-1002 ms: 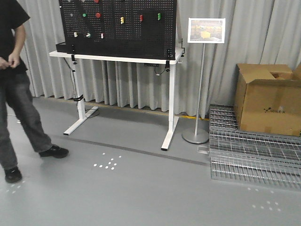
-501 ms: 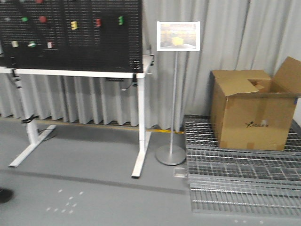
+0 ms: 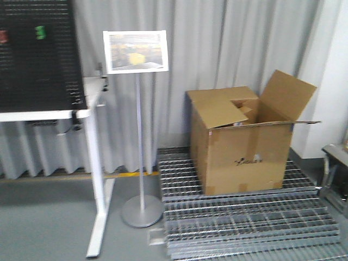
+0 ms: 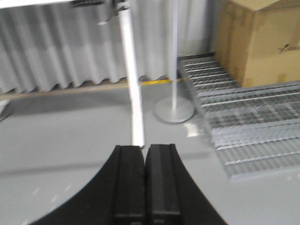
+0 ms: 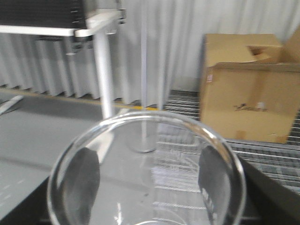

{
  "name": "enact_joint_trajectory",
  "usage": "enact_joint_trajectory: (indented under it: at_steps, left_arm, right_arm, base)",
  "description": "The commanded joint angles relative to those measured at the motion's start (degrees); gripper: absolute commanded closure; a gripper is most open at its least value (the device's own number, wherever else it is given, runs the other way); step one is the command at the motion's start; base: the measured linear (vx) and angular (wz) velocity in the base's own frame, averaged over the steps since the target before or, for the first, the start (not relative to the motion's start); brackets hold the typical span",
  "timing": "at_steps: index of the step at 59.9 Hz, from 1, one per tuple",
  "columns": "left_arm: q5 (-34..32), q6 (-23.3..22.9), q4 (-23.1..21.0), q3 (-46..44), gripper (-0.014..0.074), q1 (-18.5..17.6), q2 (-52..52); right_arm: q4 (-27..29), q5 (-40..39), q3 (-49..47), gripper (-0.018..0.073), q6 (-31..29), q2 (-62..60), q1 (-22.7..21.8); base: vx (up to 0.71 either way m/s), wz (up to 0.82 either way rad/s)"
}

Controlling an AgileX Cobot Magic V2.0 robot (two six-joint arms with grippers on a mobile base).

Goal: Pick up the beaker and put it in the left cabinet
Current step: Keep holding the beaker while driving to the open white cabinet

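The beaker (image 5: 140,118) is a clear glass cylinder that fills the lower half of the right wrist view, seen from above its round rim. My right gripper (image 5: 147,187) is shut on it, and its dark fingers (image 5: 85,183) show through the glass on both sides. In the left wrist view my left gripper (image 4: 144,149) is shut, its black pads pressed together with nothing between them, above the grey floor. The left cabinet is out of view. Neither gripper shows in the front view.
An open cardboard box (image 3: 242,144) sits on stacked wire grates (image 3: 244,223). A sign stand (image 3: 137,136) with a round base stands left of them. A white table leg (image 3: 98,179) and black pegboard (image 3: 32,54) are at far left. A grey metal object (image 3: 334,163) is at the right edge.
The front view has swung to the right. The person and most of the pegboard table have slid out on the left, and the cardboard box has come towards the middle.
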Motion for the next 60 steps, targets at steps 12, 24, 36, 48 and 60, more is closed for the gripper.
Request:
enact_joint_trajectory:
  at_steps: [12,24,36,48,60]
  left_arm:
    - [-4.3,-0.2,0.2,-0.9,0.0593,-0.3,-0.6]
    - [-4.3,-0.2,0.2,-0.9,0.0593,-0.3,-0.6]
    - [-4.3,-0.2,0.2,-0.9,0.0593,-0.3,-0.6]
    - [-4.3,-0.2,0.2,-0.9,0.0593,-0.3,-0.6]
    - [-4.3,-0.2,0.2,-0.9,0.0593,-0.3,-0.6]
  right_arm:
    - [-1.1,-4.3,-1.8,0.0563,0.0,0.3,-0.2]
    - [-1.1,-4.3,-1.8,0.0563,0.0,0.3,-0.2]
    - [-1.1,-4.3,-1.8,0.0563,0.0,0.3,-0.2]
    - [-1.1,-4.3,-1.8,0.0563,0.0,0.3,-0.2]
    - [-1.1,-4.1,-1.8,0.0563,0.0,0.3,-0.2]
  base:
    - [0.58,-0.57]
    - [0.52,-0.69]
    - [0.44,-0.74]
    - [0.36,-0.71]
    - [0.28,-0.73]
